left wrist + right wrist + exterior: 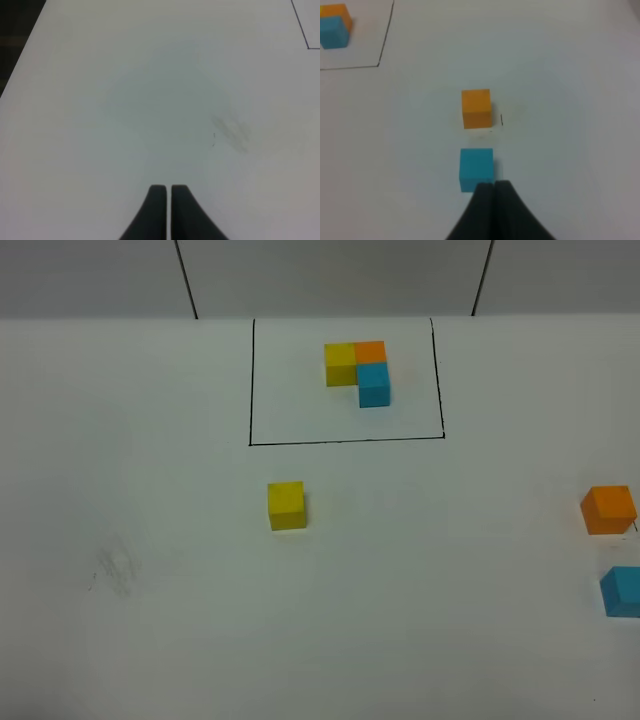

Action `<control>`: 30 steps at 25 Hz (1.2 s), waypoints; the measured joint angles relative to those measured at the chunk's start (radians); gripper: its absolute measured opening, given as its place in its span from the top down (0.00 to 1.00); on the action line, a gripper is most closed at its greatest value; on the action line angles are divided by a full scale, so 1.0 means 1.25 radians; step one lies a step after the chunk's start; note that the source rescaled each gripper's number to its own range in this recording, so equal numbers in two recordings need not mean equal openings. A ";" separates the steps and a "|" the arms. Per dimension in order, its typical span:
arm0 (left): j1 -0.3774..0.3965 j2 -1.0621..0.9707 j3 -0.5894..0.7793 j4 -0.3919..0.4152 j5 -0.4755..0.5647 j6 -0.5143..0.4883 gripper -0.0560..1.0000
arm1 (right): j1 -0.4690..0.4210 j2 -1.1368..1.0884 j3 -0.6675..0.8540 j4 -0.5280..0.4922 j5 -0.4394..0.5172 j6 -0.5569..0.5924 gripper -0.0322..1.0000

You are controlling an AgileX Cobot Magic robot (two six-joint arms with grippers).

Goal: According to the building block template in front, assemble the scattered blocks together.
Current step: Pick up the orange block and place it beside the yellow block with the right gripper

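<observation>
The template is an L of yellow, orange and light blue cubes inside a thin black rectangle at the table's far middle; part of it shows in the right wrist view. The loose yellow cube sits mid-table in front of the frame. The loose orange cube and the loose light blue cube sit at the right edge. My right gripper is shut and empty, high above the table in front of the light blue cube. My left gripper is shut and empty over bare table. Neither gripper shows in the exterior view.
The white table carries a faint grey smudge at the left, which also shows in the left wrist view. The table's edge with dark floor beyond shows in the left wrist view.
</observation>
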 joint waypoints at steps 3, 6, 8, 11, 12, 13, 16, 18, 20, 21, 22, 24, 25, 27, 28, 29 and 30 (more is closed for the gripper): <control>0.000 -0.001 0.000 -0.001 0.000 0.001 0.95 | 0.000 0.000 0.000 0.000 0.000 0.000 0.97; 0.000 -0.001 0.000 -0.001 0.000 0.002 0.95 | 0.000 0.000 0.000 0.000 0.000 0.000 0.97; 0.000 -0.001 0.000 -0.001 0.000 0.003 0.95 | 0.000 0.000 0.000 0.000 0.000 0.000 0.97; 0.000 -0.001 0.000 -0.001 0.000 0.004 0.95 | 0.000 0.000 0.000 0.000 0.000 0.000 0.97; 0.000 -0.001 0.000 -0.002 0.000 0.005 0.95 | 0.000 0.000 0.000 0.000 0.000 0.000 0.97; 0.000 -0.001 0.000 -0.002 0.000 0.005 0.95 | 0.000 0.000 0.000 0.000 0.000 0.000 0.97; 0.000 -0.001 0.000 -0.002 0.000 0.005 0.95 | 0.000 0.000 0.000 0.000 0.000 0.000 0.97; 0.000 -0.001 0.000 -0.002 0.000 0.005 0.95 | 0.000 0.000 0.000 0.000 0.000 0.000 0.97; 0.000 -0.001 0.000 -0.002 0.000 0.005 0.95 | 0.000 0.000 0.000 0.000 0.000 0.000 0.97; 0.000 -0.001 0.000 -0.002 0.000 0.005 0.95 | 0.000 0.000 0.000 0.000 0.000 0.000 0.97; 0.000 -0.001 0.000 -0.002 0.000 0.005 0.95 | 0.000 0.000 0.000 0.000 0.000 0.000 0.97; 0.000 -0.001 0.000 -0.002 0.000 0.005 0.95 | 0.000 0.000 0.000 0.000 0.000 0.000 0.97; 0.000 -0.001 0.000 -0.002 0.000 0.005 0.95 | 0.000 0.000 0.000 0.000 0.000 0.000 0.97; 0.000 -0.001 0.000 -0.002 0.000 0.005 0.95 | 0.000 0.000 0.000 0.000 0.000 0.000 0.97; 0.000 -0.001 0.000 -0.002 0.000 0.005 0.95 | 0.000 0.000 0.000 0.000 0.000 0.000 0.97; 0.000 -0.001 0.000 -0.002 0.000 0.005 0.95 | 0.000 0.000 0.000 0.000 0.000 0.000 0.97; 0.000 -0.001 0.000 -0.002 0.000 0.005 0.95 | 0.000 0.000 0.000 0.000 0.000 0.000 0.97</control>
